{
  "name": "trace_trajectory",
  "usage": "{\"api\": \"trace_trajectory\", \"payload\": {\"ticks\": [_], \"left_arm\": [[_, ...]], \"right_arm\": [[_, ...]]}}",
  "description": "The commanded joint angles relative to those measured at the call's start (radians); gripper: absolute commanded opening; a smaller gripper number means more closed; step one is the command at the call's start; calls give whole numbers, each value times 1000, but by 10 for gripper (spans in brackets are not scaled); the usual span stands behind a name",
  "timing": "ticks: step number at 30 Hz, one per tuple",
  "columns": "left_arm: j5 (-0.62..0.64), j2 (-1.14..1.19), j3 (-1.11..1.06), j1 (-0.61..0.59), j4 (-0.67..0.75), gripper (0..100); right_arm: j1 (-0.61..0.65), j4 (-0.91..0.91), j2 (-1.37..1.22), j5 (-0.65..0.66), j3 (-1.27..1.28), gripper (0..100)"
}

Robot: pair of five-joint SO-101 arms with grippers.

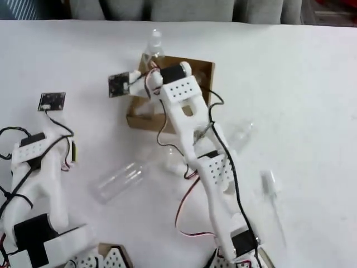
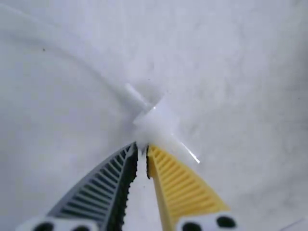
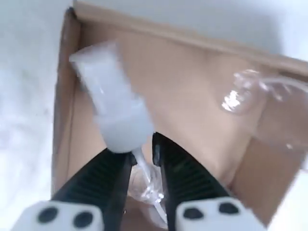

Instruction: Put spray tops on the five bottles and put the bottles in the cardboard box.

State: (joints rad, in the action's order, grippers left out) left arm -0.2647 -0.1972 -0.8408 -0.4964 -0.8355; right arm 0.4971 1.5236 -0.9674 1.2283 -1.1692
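White bench (image 1: 312, 72), grey upholstery along the far edge.

Right arm (image 1: 215, 173) stretched from the near edge up over the middle of the bench, wrist above the cardboard box (image 1: 142, 120). Left arm (image 1: 33, 173) on the left side, well apart from the box, wrist pointing down at the bare surface.

Box open side up, brown inside. Right claw (image 3: 143, 147) over the opening, black fingers clenched on a white spray top above a clear bottle (image 3: 144, 187). Spray top (image 3: 118, 120) not fitted on it, head pointing away from the claw. Second clear bottle (image 3: 269, 110) lying inside the box against a wall.

Outside the box: one clear bottle (image 1: 119, 182) on its side between the two arms, no top visible on it. Another clear bottle (image 1: 241, 134) just beside the right arm, on its outer side. Loose spray top (image 1: 270, 184) with long tube near the right arm's base.

Left claw (image 2: 142, 150), one finger grey and one yellow, pinched shut on a small white spray top (image 2: 154, 120) right at the tips, low over the bench.
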Motion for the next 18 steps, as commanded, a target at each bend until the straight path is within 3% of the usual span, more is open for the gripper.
{"api": "trace_trajectory", "payload": {"ticks": [1,18], "left_arm": [[-2,-38,2,-8,21,55],[-2,-36,2,-8,21,55]], "right_arm": [[-21,70,27,-41,-144,16],[-136,160,27,-157,-301,16]]}}
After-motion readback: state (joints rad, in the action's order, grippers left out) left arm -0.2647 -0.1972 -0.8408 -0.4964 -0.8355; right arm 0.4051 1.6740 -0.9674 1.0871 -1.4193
